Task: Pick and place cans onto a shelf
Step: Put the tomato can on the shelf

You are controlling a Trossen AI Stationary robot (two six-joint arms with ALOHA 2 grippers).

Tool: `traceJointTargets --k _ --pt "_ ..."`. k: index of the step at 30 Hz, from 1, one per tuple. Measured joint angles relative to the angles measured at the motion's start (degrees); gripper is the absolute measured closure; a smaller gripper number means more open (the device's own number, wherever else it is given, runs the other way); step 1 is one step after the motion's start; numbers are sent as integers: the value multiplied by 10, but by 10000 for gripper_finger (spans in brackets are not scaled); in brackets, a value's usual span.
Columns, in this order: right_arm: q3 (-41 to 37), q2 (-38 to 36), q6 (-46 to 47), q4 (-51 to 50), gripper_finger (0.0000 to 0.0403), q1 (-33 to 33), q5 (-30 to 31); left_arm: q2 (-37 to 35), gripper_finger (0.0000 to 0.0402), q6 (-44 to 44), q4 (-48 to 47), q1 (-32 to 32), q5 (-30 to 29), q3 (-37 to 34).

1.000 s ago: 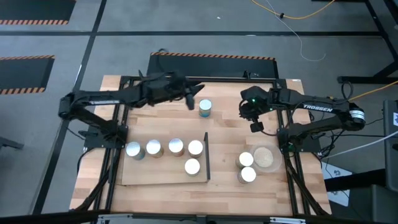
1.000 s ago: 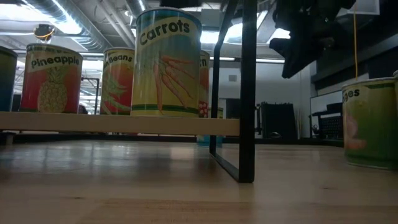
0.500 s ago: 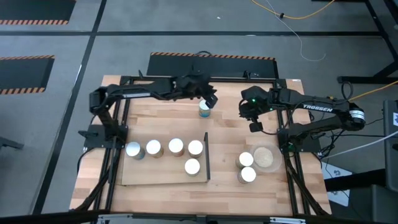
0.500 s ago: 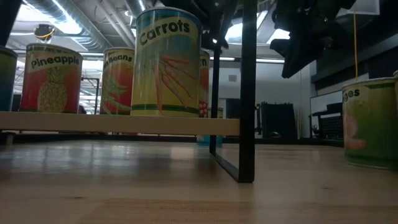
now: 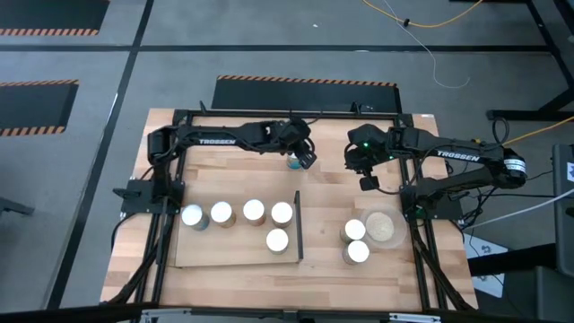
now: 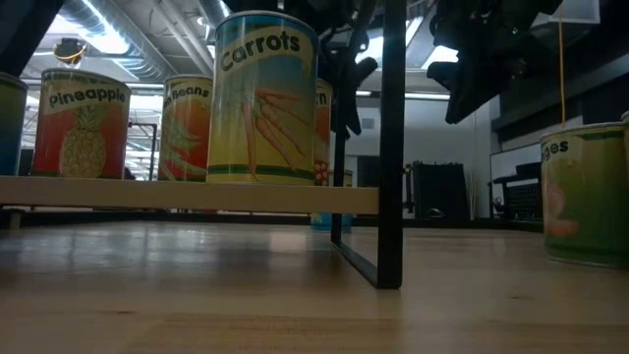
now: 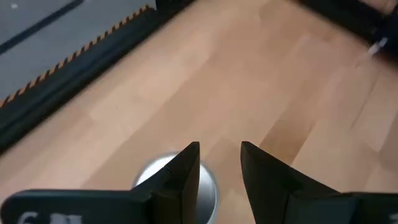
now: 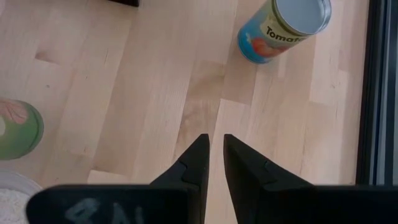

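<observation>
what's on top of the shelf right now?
Five cans stand on the shelf: four in a row, one nearer the black frame. In the low view the carrots can hides part of the can behind it; that label is unreadable.

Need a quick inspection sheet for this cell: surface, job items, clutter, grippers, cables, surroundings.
Surface: planked wooden tabletop, bare near its front edge.
Job's things: shelf holds five cans; one blue can stands apart by the far edge; two cans beside the dish.
Clutter: round beige dish on the right.
Grippers: left gripper open, over the blue can; right gripper nearly shut, empty, above bare wood.
Cables: yellow and white cables on the floor behind.
Surroundings: grey floor, striped hazard tape.
</observation>
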Motion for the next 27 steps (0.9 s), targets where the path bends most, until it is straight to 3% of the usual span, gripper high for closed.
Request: traceJointTargets --k 27 --pt "0 0 0 2 350 0 0 49 292 2 -51 -24 -20 -1"
